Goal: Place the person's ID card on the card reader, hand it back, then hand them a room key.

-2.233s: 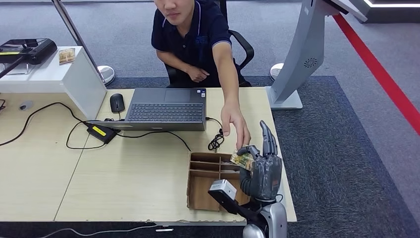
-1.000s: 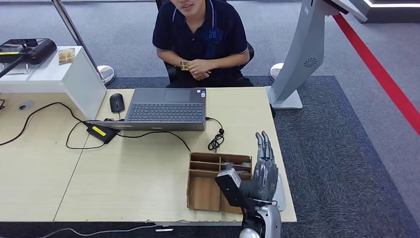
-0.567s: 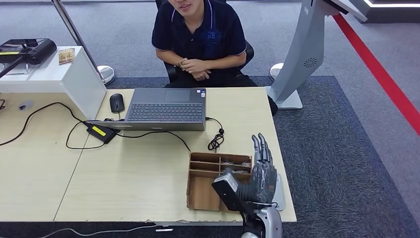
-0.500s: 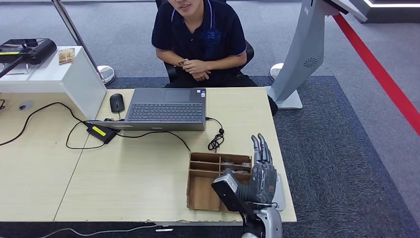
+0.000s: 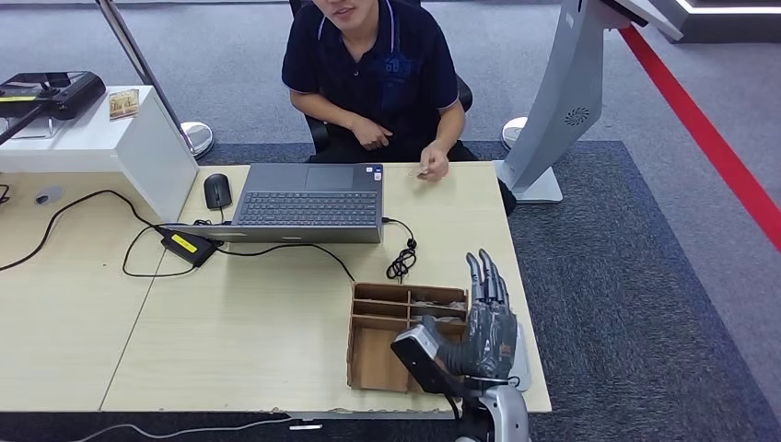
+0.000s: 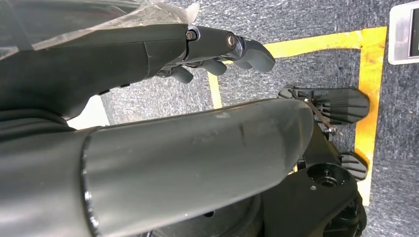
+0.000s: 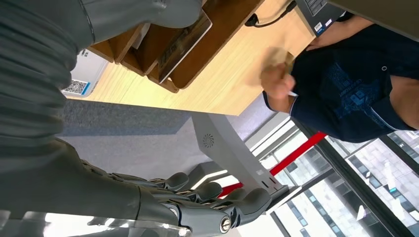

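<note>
My right hand (image 5: 486,318) hangs empty, fingers straight, beside the wooden card tray (image 5: 373,354). The cards (image 7: 184,40) standing in its slots look thin, stiff and slick, so I'd pinch one by its upper edge. My left hand (image 6: 217,49) is empty too, fingers loosely bent.

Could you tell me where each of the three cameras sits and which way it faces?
Head view: high on the body, looking forward and down at the table, wooden organizer and seated person; the right hand rises from below.
Left wrist view: behind the left hand, facing the carpet floor.
Right wrist view: behind the right hand, facing across the table toward the person.
Shared: head and right wrist views both show the organizer and person.
</note>
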### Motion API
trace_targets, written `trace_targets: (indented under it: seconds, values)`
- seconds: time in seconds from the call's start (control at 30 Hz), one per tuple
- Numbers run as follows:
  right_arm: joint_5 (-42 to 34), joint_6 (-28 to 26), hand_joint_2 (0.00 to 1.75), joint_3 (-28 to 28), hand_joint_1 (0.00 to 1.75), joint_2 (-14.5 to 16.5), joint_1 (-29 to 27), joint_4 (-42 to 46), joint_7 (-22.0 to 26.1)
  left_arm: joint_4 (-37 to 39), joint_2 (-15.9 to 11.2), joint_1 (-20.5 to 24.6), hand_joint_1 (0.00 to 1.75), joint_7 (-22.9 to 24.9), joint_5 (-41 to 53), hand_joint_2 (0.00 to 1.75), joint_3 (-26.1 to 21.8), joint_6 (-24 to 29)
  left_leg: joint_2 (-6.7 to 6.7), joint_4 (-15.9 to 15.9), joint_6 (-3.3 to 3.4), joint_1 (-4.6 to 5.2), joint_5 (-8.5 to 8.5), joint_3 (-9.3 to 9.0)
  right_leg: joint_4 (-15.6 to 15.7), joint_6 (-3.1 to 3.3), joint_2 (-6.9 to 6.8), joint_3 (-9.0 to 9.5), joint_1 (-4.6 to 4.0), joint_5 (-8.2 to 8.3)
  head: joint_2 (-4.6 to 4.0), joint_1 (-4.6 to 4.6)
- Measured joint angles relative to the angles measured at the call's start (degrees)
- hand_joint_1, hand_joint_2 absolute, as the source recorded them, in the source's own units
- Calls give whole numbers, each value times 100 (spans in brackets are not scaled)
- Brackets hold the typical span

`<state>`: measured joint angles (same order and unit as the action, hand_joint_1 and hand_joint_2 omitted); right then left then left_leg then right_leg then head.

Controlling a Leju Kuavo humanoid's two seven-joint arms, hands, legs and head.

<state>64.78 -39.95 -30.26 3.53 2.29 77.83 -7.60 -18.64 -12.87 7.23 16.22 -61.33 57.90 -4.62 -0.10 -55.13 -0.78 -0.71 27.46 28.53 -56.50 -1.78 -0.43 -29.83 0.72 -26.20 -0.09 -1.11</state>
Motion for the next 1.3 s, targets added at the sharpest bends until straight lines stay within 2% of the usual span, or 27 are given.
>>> trace_targets:
  seconds: [0.23,0.5,1.3]
  values:
    - [175,0,175,-226,0,-195,63,-1,-267,0,-15,0,0,-1,13,0,0,-6,0,0,0,0,0,0,0,0,0,0,0,0,0,0]
    - [183,0,175,-384,0,-338,93,-2,-320,0,-29,0,0,-1,13,0,1,-6,0,0,0,0,0,0,0,0,0,0,0,0,0,0]
    - [424,0,175,-550,0,-517,166,-141,-583,0,-44,0,0,-1,1,0,0,-14,0,0,0,0,0,0,0,0,0,0,0,0,0,-1]
